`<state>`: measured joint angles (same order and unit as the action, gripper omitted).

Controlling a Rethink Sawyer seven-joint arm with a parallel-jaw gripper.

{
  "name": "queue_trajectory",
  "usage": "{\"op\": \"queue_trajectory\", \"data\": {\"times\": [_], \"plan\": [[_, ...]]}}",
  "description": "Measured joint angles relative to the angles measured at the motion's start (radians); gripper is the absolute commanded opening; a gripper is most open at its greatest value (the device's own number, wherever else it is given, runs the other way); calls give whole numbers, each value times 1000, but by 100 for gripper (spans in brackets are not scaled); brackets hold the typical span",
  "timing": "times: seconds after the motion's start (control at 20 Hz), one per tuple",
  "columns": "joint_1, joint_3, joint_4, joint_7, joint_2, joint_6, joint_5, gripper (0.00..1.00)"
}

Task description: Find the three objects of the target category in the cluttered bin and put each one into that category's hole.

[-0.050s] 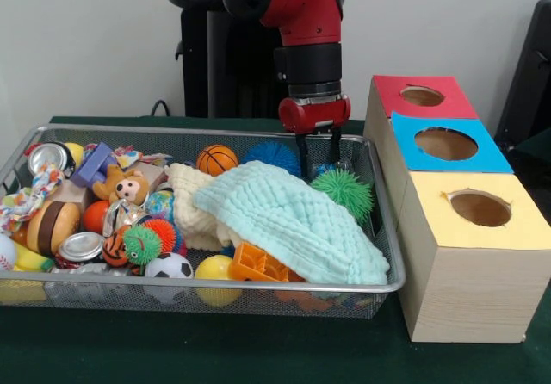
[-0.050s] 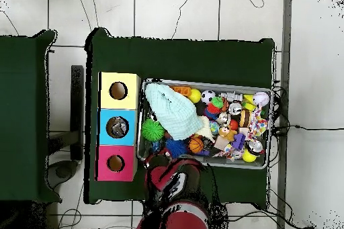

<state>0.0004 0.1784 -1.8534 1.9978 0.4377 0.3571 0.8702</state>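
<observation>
a green spiky ball (image 1: 344, 190) lies at the wire bin's (image 1: 386, 255) corner nearest the three-hole box (image 1: 469, 263), just beside the pale blue cloth (image 1: 288, 220). the end effector (image 1: 319, 153) hangs directly behind it, prongs apart and empty. risks: a descent could snag the cloth or strike the bin's mesh wall; soft spikes may slip free.

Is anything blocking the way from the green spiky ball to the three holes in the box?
Only the mesh bin's wall stands between the green spiky ball and the box. The red, blue and yellow holes are uncovered.
</observation>
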Motion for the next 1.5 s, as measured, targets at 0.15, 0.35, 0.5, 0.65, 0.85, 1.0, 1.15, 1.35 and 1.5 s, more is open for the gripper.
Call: {"op": "queue_trajectory", "data": {"times": [0.15,0.35,0.5,0.65,0.85,1.0,1.15,1.35,1.5], "plan": [[13,6,15,0,-6,0,14,100],[34,21,34,0,-15,1,26,100],[48,31,38,0,-18,0,27,100],[50,33,38,0,-19,1,27,100],[50,33,39,0,-19,1,29,0],[50,33,39,0,-19,1,29,0],[50,33,39,0,-19,1,29,0],[51,34,39,0,-19,1,29,0],[51,34,39,0,-19,2,29,0]]}}
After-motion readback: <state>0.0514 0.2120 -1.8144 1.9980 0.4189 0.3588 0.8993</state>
